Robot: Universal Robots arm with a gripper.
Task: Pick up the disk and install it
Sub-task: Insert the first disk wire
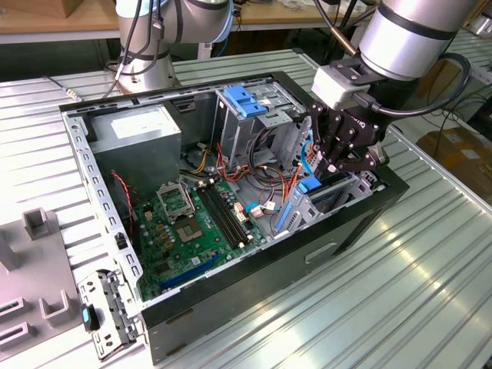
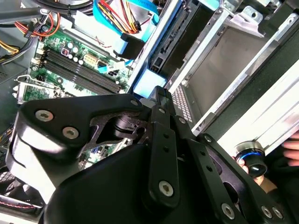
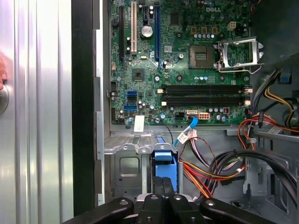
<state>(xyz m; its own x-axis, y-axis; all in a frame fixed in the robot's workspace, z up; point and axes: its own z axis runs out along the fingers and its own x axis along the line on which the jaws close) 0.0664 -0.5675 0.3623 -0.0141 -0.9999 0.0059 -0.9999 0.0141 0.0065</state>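
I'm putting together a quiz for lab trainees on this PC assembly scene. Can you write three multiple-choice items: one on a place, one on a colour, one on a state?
1. Where is the end effector?
A. On the floor.
B. Above a keyboard.
C. Down at the drive bay, at the exterior view's right.

2. What colour is the bracket topping the grey cage?
A. Blue.
B. Red.
C. Yellow.

3. How is the computer case?
A. Closed.
B. Open, inside exposed.
C. Wrapped in plastic.

Answers:
1 C: in the exterior view it reaches down into the case's right end.
2 A: the plastic is plainly blue.
3 B: the green motherboard lies in open sight.
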